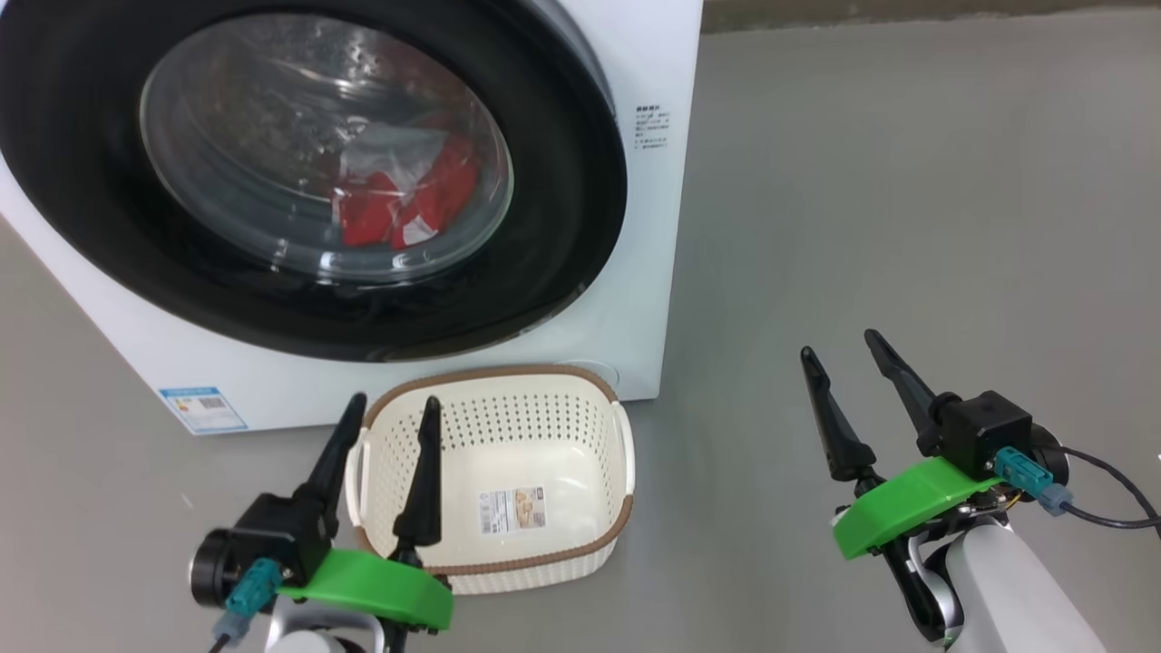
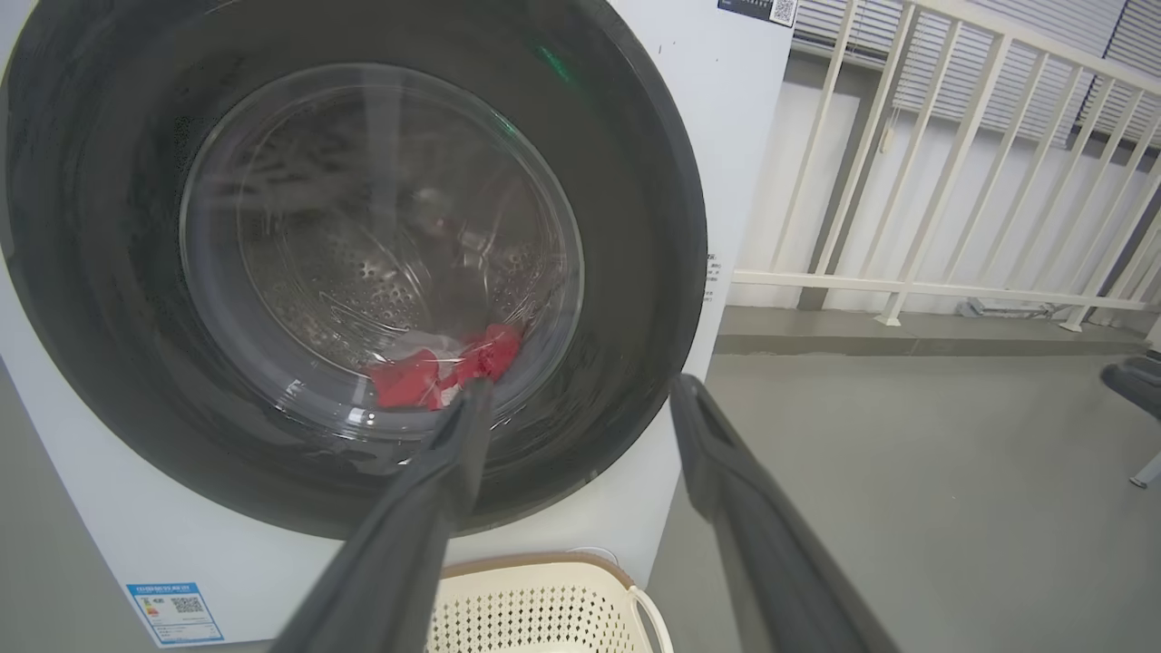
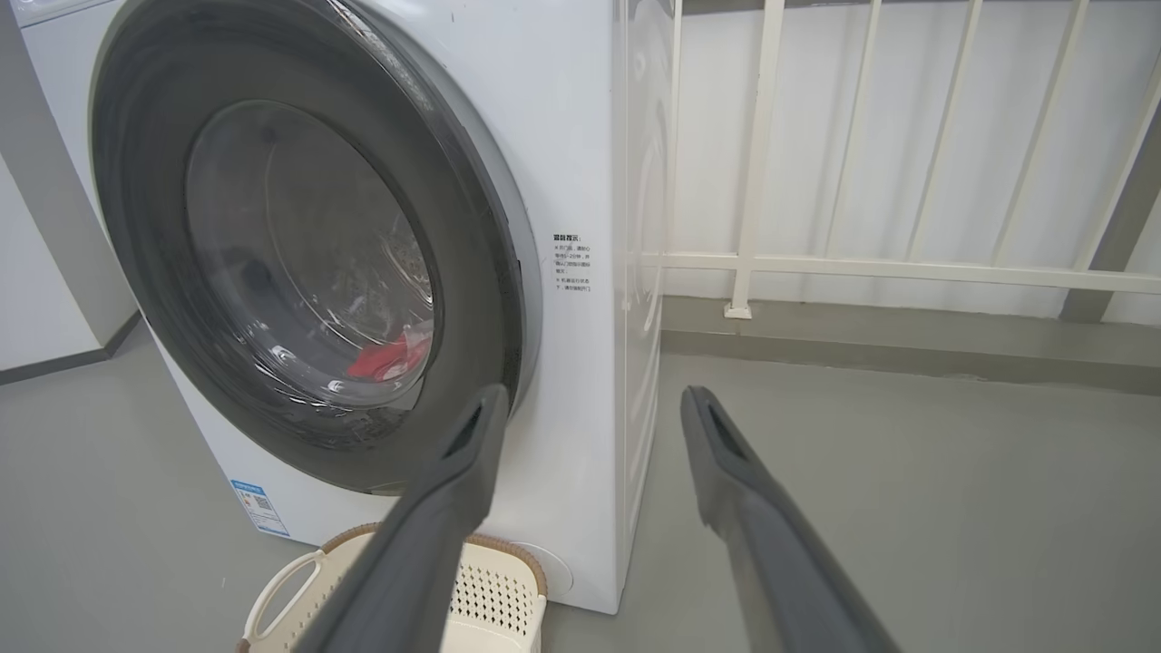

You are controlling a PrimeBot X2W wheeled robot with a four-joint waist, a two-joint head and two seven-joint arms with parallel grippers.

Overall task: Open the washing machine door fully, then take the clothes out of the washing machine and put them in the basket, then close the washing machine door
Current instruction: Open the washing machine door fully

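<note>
So, round glossy black-rimmed glass washing machine door [image 1: 562, 227]: free edge up-left of right gripper [image 1: 838, 343], prob. nearer arm; its jaws & left gripper [image 1: 395, 399] jaws apart, empty.

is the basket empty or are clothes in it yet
Empty: the basket holds only its paper label; the red clothes lie inside the machine, behind the washing machine door.

Washing machine door [image 2: 363, 263]: wide black rim, clear glass bowl, fills upper left.
Clothes [image 2: 426, 372]: red with some white, low in drum, seen through glass.
Washing machine [image 2: 735, 136]: white front, blue label [image 2: 172, 609] at lower left corner.
Basket [image 2: 544, 564]: on floor [image 2: 907, 499] just before machine's base, cut off by bottom edge.
Left hand [image 2: 582, 388]: fingers [image 2: 408, 535] spread wide, empty.
White railing [image 2: 952, 181]: along floor's far edge, right.
</note>
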